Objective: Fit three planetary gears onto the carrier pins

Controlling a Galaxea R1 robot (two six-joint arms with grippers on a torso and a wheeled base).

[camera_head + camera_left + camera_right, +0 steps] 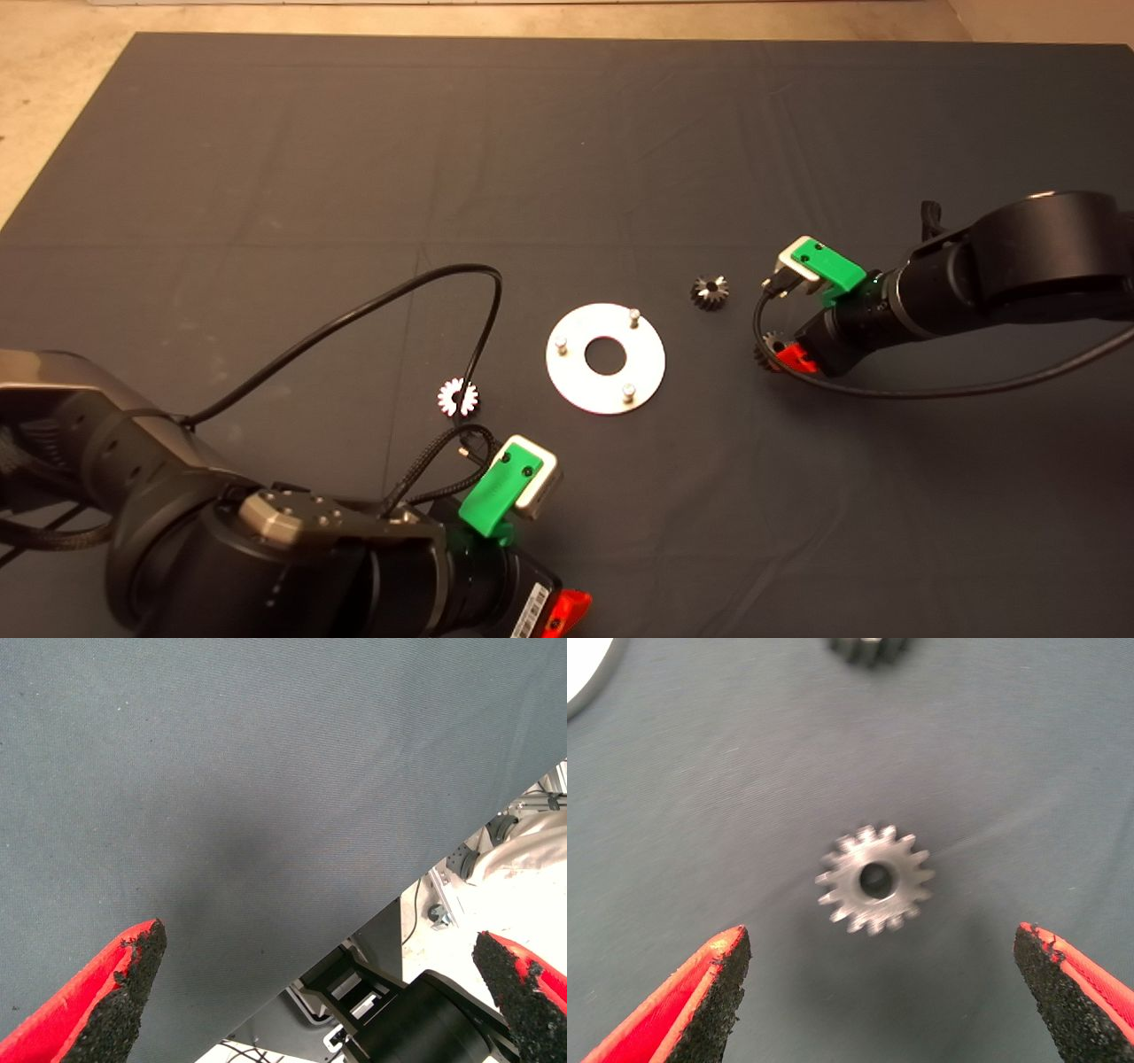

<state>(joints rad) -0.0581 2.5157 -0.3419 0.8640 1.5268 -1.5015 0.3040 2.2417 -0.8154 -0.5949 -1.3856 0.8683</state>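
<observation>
The silver disc (576, 372) lies mid-mat with three carrier pins standing bare on it (634, 314) (561, 342) (628, 390). One dark planetary gear (710, 291) rests just right of the disc, and a shiny one (458, 397) lies to its left. A third gear (765, 351) (875, 879) lies flat on the mat, right under my right gripper (781, 354) (881, 939), which is open with its fingers (713, 997) wide on either side, not touching it. My left gripper (567, 611) (319, 937) hangs open and empty at the mat's near edge.
A black cable (372, 306) loops over the mat from the left arm toward the shiny gear. The right wrist view catches the disc's rim (585, 678) and the dark gear (868, 647). Beyond the mat's edge the left wrist view shows metal framing (443, 904).
</observation>
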